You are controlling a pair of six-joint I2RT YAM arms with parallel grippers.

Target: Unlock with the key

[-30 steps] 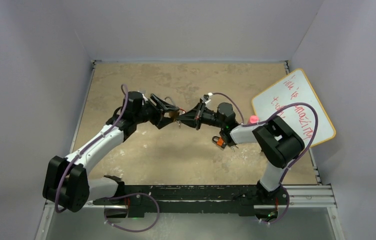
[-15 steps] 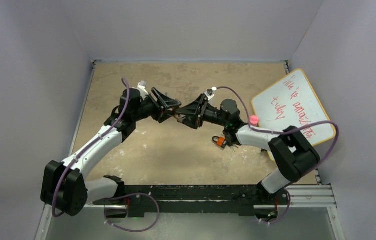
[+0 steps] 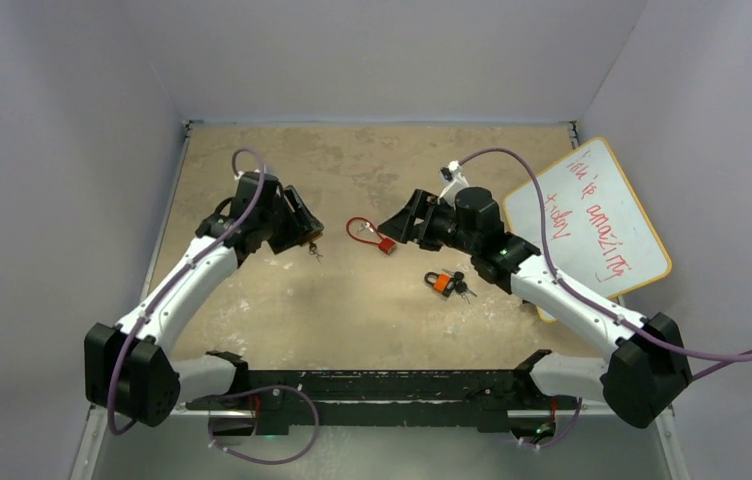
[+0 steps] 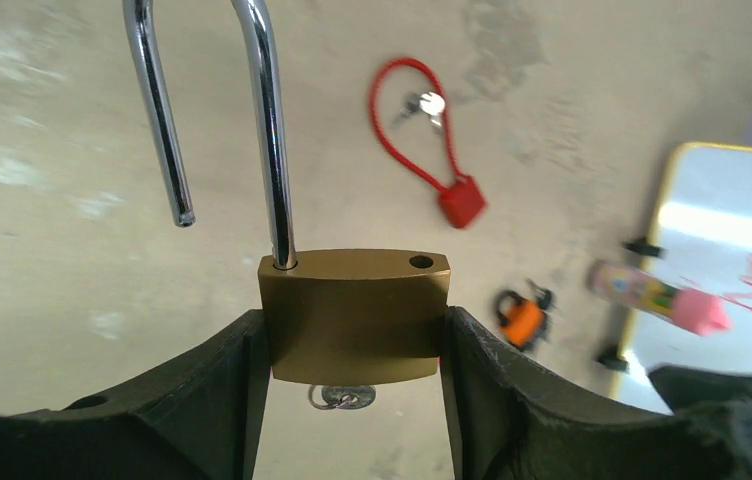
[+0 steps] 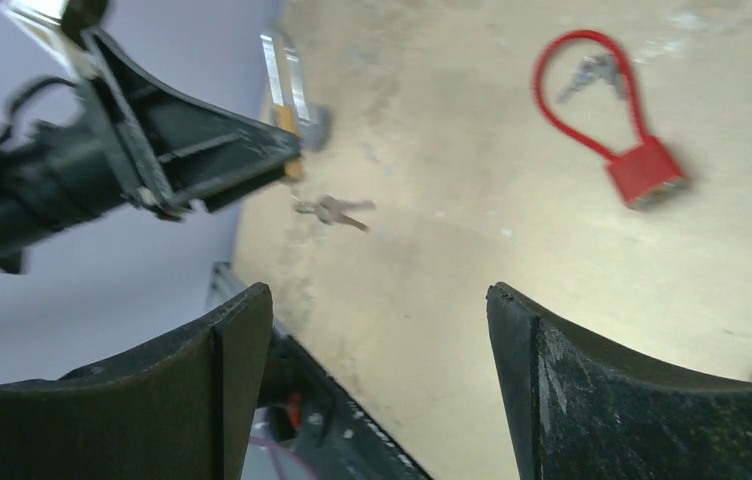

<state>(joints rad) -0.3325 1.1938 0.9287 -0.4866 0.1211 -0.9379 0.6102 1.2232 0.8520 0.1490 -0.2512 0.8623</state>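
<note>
Squarely between the left gripper's point(image 4: 352, 330) black fingers point(image 4: 222, 400), above the tan table point(image 3: 372, 310), sits the brass padlock point(image 4: 357, 315). One leg of its steel shackle point(image 4: 270, 130) is out of the body, and a small silver key point(image 4: 342, 397) hangs beneath. The right gripper point(image 5: 377, 300) is spread wide and empty. A red cable lock point(image 3: 387, 245) lies between the arms, with an orange padlock point(image 3: 440, 284) near it.

3 views: 1 overhead, 2 wrist-mounted.
The table point(image 3: 352, 310) is seen from above its near edge; the red cable lock point(image 3: 386, 245) is shared with both close wrist views.
</note>
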